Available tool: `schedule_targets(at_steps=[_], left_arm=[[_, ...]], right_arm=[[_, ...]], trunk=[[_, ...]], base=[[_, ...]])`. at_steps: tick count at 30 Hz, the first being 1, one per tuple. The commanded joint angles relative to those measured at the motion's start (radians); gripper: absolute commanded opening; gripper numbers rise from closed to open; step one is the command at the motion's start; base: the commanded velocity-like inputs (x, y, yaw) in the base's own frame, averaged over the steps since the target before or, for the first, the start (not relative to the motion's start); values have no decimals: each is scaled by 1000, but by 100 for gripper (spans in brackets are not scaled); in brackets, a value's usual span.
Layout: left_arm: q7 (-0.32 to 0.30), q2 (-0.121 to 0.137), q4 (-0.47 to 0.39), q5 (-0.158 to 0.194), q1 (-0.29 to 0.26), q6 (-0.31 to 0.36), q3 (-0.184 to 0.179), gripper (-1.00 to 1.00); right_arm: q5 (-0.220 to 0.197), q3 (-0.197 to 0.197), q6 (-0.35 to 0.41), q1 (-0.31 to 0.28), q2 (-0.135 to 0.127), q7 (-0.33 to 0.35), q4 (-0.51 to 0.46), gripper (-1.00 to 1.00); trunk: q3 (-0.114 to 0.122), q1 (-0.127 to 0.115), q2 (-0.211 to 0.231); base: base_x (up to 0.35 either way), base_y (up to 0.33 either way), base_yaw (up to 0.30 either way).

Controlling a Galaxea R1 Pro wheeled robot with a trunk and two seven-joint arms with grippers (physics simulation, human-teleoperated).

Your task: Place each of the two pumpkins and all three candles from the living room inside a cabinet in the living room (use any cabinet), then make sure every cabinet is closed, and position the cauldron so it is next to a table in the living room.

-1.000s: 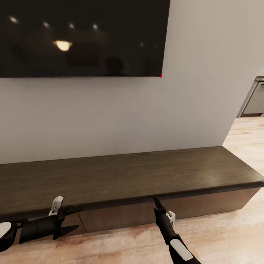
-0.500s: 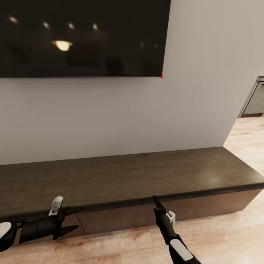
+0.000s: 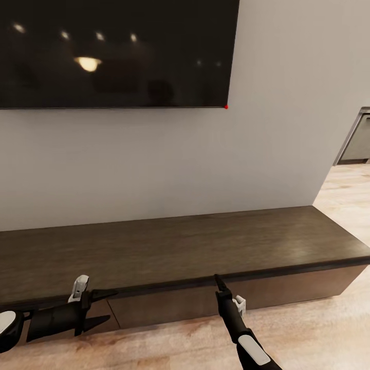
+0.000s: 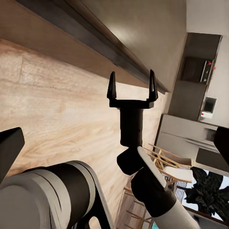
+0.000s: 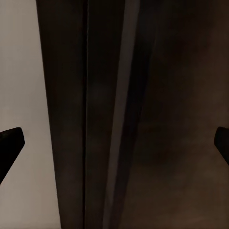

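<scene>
**Both grippers at the front edge of the closed living-room cabinet**

The cabinet [image 3: 174, 252] is the long low dark-brown unit running across the lower half of the head view, against the pale wall [image 3: 154, 164]. Its flat top is bare wood, and its drawer fronts sit flush beneath the overhanging top edge, so it reads as closed along the stretch in view.

The right gripper [image 3: 220, 283] is at about 6 o'clock in the head view, its black tips pointing up at the underside of the cabinet's top lip, right at the seam above a drawer front. In the left wrist view the same gripper [image 4: 132, 87] is seen from behind, its two fingers spread apart with nothing between them, just short of the cabinet edge [image 4: 114, 47]. The right wrist view looks straight at the dark cabinet edge [image 5: 109, 114], with one fingertip [image 5: 10, 138] at each side of the picture, wide apart.

The left gripper [image 3: 100, 308] lies at about 8 o'clock, level, pointing toward the right along the drawer front, its fingers parted and empty.

Around these, a dark wall-mounted screen [image 3: 113, 51] fills 11 to 12 o'clock, the light wood floor [image 3: 318, 329] spreads at 4 o'clock, and a grey kitchen unit [image 3: 357, 136] shows at 3 o'clock.
</scene>
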Motion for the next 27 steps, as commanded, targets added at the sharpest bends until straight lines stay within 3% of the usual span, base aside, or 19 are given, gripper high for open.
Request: schedule_targets(at_steps=[1,27], left_arm=[[9,1,0,10,-1,1,-1,100],[9,1,0,10,-1,1,-1,100]], right_arm=[[-11,7,-2,-1,-1,2,1,-100],[-11,7,0,-1,-1,1,1,-100]], trunk=[[-1,0,0],[-1,0,0]], base=[[0,0,0],[-6,0,0]])
